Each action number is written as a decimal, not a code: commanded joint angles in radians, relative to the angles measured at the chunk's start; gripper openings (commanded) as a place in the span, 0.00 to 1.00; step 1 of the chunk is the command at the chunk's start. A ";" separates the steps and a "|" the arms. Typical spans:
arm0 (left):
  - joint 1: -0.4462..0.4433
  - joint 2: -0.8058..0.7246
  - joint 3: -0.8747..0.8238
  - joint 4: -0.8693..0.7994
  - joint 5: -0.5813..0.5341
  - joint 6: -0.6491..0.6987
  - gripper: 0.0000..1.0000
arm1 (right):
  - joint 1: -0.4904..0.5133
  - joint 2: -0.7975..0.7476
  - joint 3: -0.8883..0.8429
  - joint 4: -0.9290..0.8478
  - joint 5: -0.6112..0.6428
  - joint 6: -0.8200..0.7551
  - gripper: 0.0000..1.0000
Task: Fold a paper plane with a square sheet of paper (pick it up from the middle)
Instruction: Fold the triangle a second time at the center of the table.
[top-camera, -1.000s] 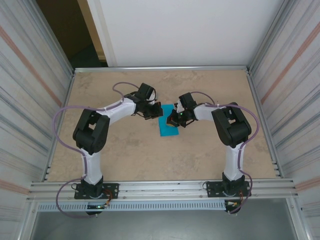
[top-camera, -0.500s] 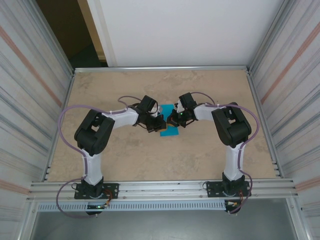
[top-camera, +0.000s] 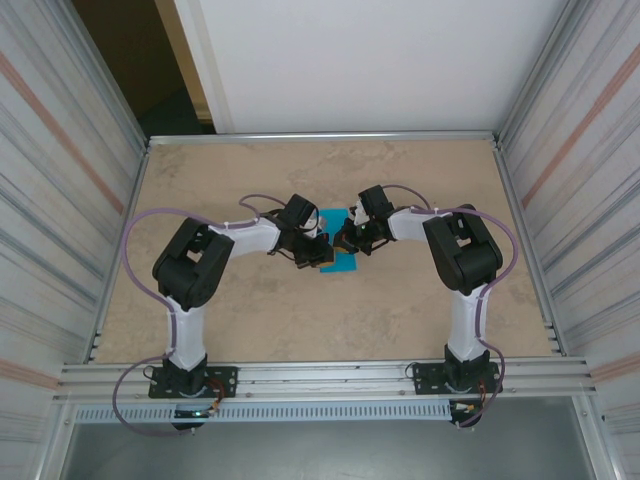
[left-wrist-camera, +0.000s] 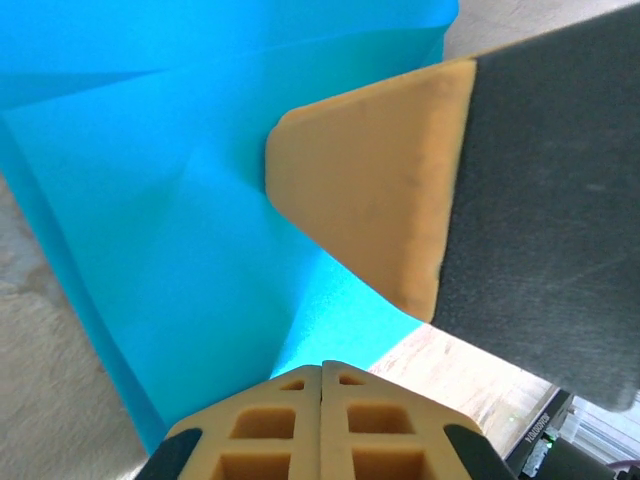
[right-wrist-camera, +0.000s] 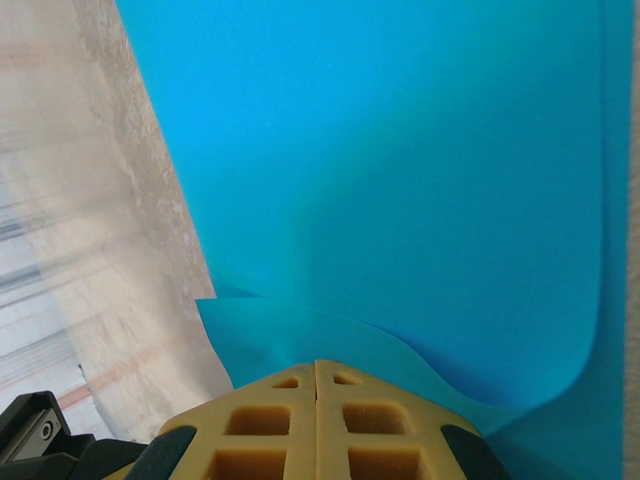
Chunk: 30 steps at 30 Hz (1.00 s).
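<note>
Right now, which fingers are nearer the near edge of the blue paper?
Left. The left fingers are on the folded blue paper close to its near edge; the right fingers sit farther back, toward its right side.

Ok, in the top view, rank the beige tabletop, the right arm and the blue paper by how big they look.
1. Beige marbled tabletop, by far the largest.
2. White-and-black right robot arm, clearly smaller.
3. Bright cyan-blue folded paper, the smallest.
</note>
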 joint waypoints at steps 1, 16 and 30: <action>-0.005 0.012 0.029 -0.049 -0.029 0.037 0.03 | -0.006 0.086 -0.053 -0.113 0.121 0.027 0.01; -0.005 0.012 0.042 -0.107 -0.088 0.081 0.02 | -0.010 0.084 -0.058 -0.115 0.124 0.025 0.01; -0.003 0.016 0.029 -0.133 -0.105 0.102 0.02 | -0.010 0.083 -0.058 -0.116 0.124 0.022 0.01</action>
